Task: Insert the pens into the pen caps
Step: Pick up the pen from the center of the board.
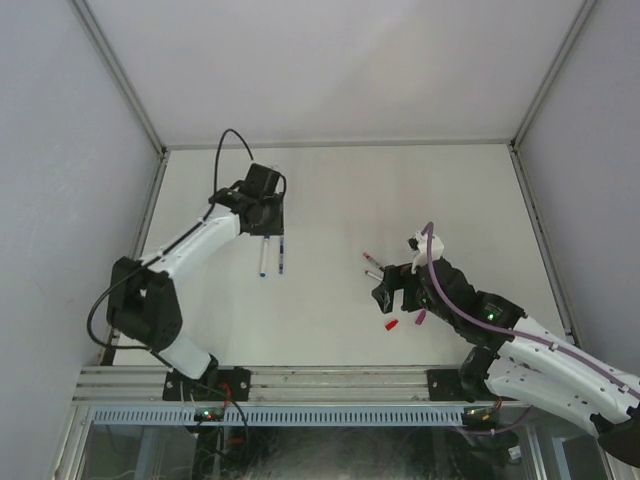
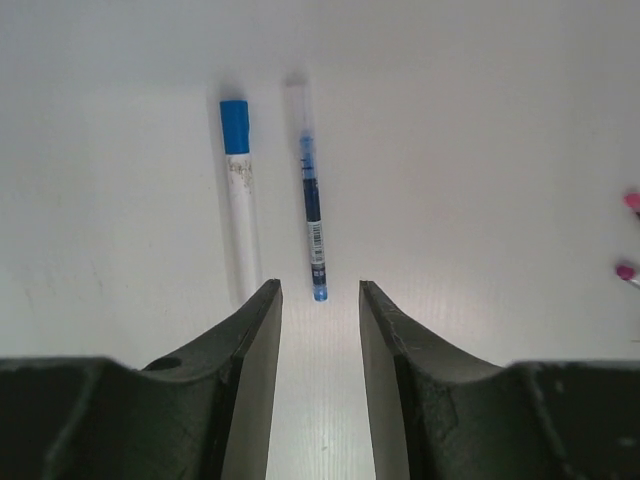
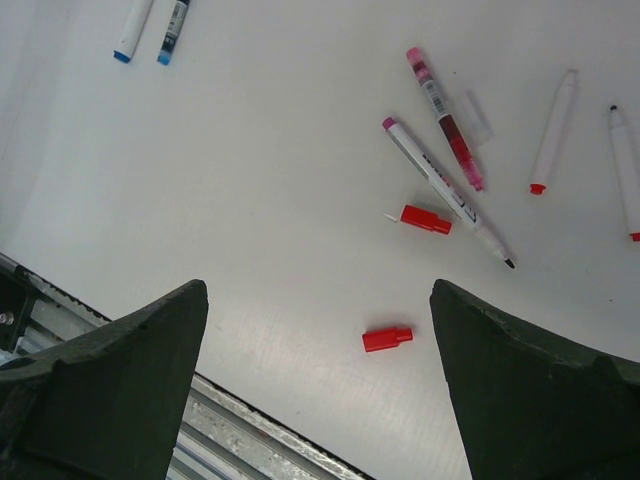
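Two pens lie side by side just past my left gripper's (image 2: 320,290) tips: a white one with a blue cap (image 2: 240,190) and a blue-inked one (image 2: 312,200). The jaws stand apart with nothing between them. My right gripper (image 3: 318,290) is wide open above a loose red pen cap (image 3: 387,339). A second red cap (image 3: 426,219) lies further on, beside a white pen with a magenta end (image 3: 445,190) and a magenta pen (image 3: 445,118). Two white pens with red ends (image 3: 553,135) lie at the right. In the top view the left gripper (image 1: 270,230) and right gripper (image 1: 398,292) are far apart.
The metal rail (image 3: 240,440) along the table's near edge runs just below my right gripper. White enclosure walls (image 1: 100,120) stand around the table on three sides. A magenta piece (image 1: 421,317) lies next to the red cap (image 1: 392,324) by the right arm.
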Controlling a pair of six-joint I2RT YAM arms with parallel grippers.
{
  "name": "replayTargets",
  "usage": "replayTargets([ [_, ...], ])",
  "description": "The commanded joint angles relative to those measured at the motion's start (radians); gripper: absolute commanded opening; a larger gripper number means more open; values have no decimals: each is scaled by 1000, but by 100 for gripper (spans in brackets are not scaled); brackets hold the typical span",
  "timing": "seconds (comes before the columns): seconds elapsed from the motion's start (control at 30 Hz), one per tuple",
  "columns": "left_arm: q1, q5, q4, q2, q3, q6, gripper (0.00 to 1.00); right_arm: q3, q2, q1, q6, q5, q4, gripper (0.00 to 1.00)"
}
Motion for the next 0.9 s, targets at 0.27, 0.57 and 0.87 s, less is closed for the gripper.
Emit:
replayTargets([
  [0.27,5,56,53,-478,-109,59,46,134,148,-152,-18,-114,16,92],
  [0.57,4,116,49,-645,-150,110,53,140,227,-318,-25,-221,53,92],
  [0.87,9,109,93,-651,-193,73,61,141,258,-388,-27,-148,72,94],
])
